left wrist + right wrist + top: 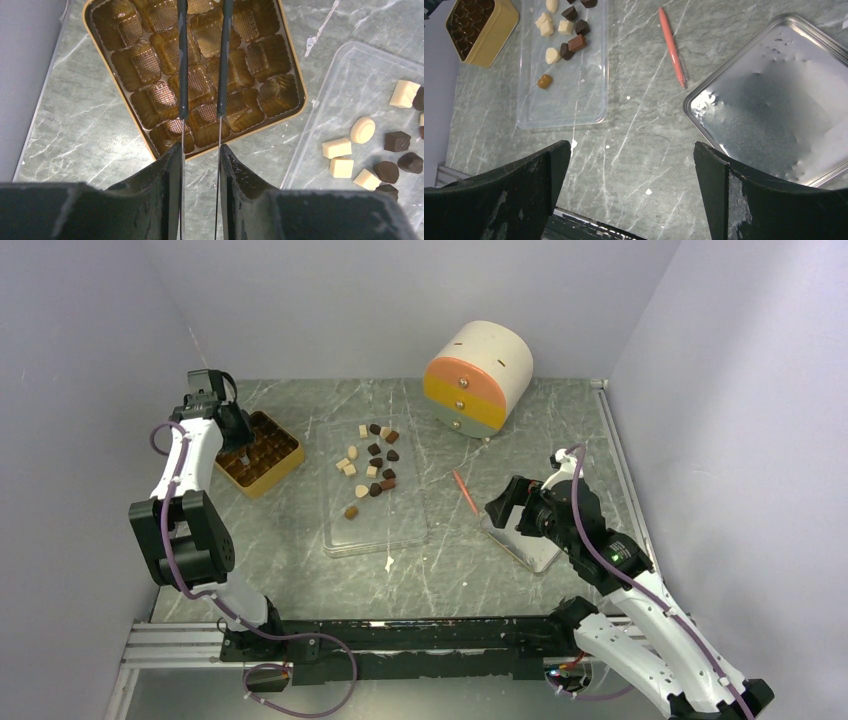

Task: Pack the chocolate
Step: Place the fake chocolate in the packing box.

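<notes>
Left wrist: chocolate (pixel 363 130) lies right of left fingers (pixel 182 75), grip unclear; right fingers (pixel 724 200) spread.

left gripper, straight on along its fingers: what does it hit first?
The left gripper points down into the golden tray; it would likely meet an empty cell first. Which cell is unclear.

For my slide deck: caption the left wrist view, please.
Left pincer hovers over the golden tray, its visible cells empty; chocolates wait on the clear tray beside it.
</notes>
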You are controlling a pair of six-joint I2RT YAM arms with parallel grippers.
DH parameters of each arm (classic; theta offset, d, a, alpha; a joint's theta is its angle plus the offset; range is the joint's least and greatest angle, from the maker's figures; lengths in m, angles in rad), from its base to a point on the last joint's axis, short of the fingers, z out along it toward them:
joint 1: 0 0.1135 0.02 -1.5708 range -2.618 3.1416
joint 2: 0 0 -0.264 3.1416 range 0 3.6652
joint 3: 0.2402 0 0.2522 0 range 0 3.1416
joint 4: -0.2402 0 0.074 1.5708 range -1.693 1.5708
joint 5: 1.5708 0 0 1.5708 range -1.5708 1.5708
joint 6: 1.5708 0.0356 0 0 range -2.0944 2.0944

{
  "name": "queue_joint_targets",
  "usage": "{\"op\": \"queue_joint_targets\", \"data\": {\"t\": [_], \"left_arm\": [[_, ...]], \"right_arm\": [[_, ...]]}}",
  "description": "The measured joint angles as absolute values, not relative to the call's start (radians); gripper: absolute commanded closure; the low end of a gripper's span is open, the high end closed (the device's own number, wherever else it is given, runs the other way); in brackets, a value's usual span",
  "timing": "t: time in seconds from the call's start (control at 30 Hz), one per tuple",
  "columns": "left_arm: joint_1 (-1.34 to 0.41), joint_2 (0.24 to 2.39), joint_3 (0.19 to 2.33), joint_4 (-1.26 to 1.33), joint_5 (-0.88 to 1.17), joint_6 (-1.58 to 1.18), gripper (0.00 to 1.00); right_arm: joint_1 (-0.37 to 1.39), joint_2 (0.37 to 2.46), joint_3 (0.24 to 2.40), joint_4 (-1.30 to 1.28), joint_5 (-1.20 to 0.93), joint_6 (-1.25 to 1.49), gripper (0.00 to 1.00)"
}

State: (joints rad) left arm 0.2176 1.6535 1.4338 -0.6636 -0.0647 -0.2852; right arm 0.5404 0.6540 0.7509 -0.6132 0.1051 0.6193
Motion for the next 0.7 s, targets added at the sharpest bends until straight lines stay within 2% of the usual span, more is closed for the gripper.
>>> {"op": "queue_joint_targets", "data": {"t": [0.17, 0.27, 0.7], "left_arm": [[0.218, 1.654, 1.421, -0.662, -0.067, -0.286, 0.65], [0.218, 1.654, 1.421, -0.660, -0.069, -0.286, 0.60], [0.218, 1.654, 1.429, -0.662, -0.068, -0.286, 0.61]], "right_arm": [[0.540, 0.654, 0.751, -0.614, 0.105, 0.619, 0.01], [0.540, 0.652, 0.751, -0.618, 0.105, 0.620, 0.01], [0.540, 0.638, 0.751, -0.636, 0.107, 0.620, 0.01]]}}
